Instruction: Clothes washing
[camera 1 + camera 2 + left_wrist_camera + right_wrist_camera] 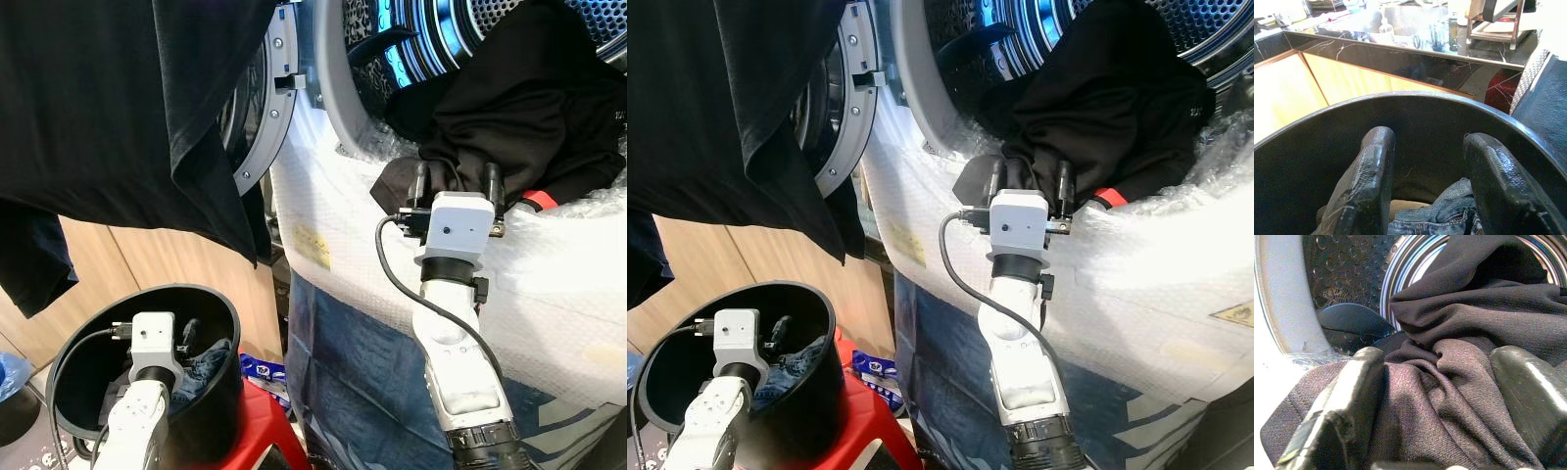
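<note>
Right end effector (pixel 457 178) reaching with fingers apart around crumpled black cloth (pixel 529 108) spilling from dimpled steel drum (pixel 1347 269), left end effector (pixel 1425 191) hanging parted inside round black bucket (pixel 220 323) above folded denim (pixel 1444 215)

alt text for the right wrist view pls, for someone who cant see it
Seen from the wrist, the right gripper has its two black fingers spread around a bunched black garment that hangs out of the washing machine's drum opening. The dimpled metal drum wall shows behind.
</note>
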You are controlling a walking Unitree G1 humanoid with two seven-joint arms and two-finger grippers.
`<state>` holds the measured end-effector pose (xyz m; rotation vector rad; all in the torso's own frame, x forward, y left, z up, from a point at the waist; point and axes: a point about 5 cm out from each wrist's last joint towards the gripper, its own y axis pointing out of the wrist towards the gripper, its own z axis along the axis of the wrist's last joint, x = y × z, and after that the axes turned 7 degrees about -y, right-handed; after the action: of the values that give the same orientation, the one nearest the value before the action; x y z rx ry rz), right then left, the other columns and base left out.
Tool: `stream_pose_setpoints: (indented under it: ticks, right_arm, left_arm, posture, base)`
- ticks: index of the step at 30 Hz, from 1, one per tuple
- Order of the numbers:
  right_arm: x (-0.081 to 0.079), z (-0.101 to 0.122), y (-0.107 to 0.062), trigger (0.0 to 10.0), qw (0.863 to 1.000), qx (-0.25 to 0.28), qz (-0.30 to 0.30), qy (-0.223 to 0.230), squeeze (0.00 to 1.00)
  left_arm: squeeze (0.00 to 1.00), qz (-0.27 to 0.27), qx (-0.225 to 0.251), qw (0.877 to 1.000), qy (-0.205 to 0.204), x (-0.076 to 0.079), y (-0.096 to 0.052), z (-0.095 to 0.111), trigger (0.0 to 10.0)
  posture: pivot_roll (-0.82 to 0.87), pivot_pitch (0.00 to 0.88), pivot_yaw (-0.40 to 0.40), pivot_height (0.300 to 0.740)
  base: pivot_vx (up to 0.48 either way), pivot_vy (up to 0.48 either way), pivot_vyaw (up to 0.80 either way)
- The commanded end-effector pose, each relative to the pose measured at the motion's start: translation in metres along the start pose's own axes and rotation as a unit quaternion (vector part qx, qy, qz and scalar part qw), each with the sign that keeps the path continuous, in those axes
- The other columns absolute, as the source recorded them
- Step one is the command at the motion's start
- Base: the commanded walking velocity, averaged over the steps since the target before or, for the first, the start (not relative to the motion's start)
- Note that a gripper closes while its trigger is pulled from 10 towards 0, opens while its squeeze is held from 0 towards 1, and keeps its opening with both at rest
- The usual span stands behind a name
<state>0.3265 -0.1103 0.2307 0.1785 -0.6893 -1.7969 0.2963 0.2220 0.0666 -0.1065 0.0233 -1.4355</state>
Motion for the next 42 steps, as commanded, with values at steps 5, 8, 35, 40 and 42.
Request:
stream_pose_setpoints:
  ticks: [5,8,35,40,42]
  right_arm:
    - [-0.001,-0.007,-0.001,0.0,1.0,-0.019,0.001,-0.006,0.0]
    - [0.001,-0.008,0.0,0.0,1.0,-0.023,-0.003,-0.007,0.0]
    - [0.016,0.048,0.059,0.0,0.997,0.023,-0.045,0.064,0.0]
    - [0.017,0.069,0.09,0.0,0.995,0.048,-0.05,0.075,0.0]
    - [0.016,0.074,0.109,0.0,0.993,0.023,-0.033,0.108,0.0]
  left_arm:
    - [0.0,-0.006,0.003,1.0,0.01,-0.002,0.0,0.002,10.0]
    - [0.0,-0.007,0.003,1.0,0.01,-0.001,0.001,0.002,10.0]
    - [0.0,0.004,0.022,1.0,-0.004,0.0,0.008,0.015,10.0]
    - [0.0,0.011,0.03,0.999,-0.008,-0.001,0.009,0.019,10.0]
    - [0.0,0.013,0.031,0.999,-0.009,-0.001,0.009,0.02,10.0]
  posture:
    - [0.05,0.0,0.088,0.74]
    - [0.05,0.0,0.089,0.74]
    - [0.04,0.0,0.091,0.74]
    - [0.04,0.0,0.083,0.74]
    - [0.05,0.0,0.085,0.74]
  base:
    - [0.0,0.0,0.0]
    - [0.0,0.0,0.0]
    - [0.0,0.0,0.0]
    - [0.0,0.0,0.0]
    - [0.0,0.0,0.0]
